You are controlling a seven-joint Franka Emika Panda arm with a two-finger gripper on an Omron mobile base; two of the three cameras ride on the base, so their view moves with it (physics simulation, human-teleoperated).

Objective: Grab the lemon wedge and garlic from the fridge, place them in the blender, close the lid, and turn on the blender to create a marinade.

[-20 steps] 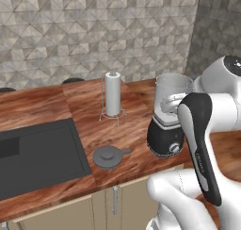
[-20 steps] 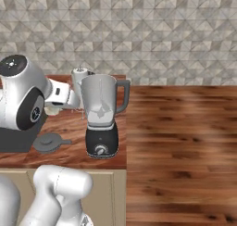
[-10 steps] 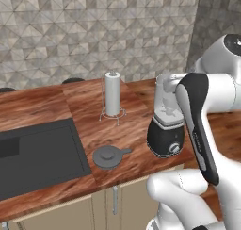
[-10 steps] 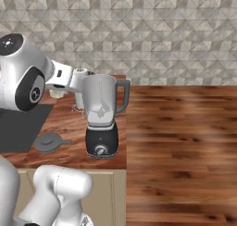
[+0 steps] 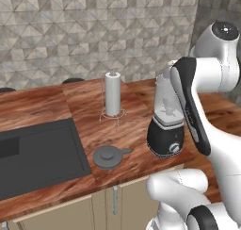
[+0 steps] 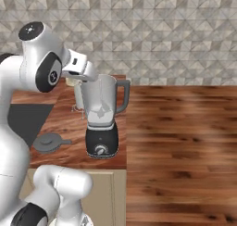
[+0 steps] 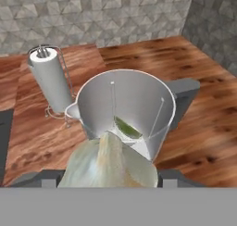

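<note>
Beside the open blender (image 5: pixel 165 123), the robot's hand (image 7: pixel 110 174) holds the garlic (image 7: pixel 110 164), a pale lump pinched between its two tips and so close to the hand camera that it hides most of both fingers and the jar's near rim. Through the jar's mouth the lemon wedge (image 7: pixel 127 127) lies on the bottom, a thin yellow-green sliver partly lost against the grey wall; from the base cameras it is too small to make out through the tinted jar. In the left base view the robot's forearm crosses in front of the blender, covering the jar's right side and handle, and the hand itself is hidden behind it. In the right base view the wrist ends just over the jar's left rim, the fingers hard to separate from the glass. The lid (image 5: pixel 109 156) lies flat on the wooden desk (image 5: pixel 136 106), apart from the blender, between it and the dark sink (image 5: pixel 37 153). A paper-towel roll (image 5: pixel 112 94) stands upright behind, its right side screened by the jar in the right base view.
</note>
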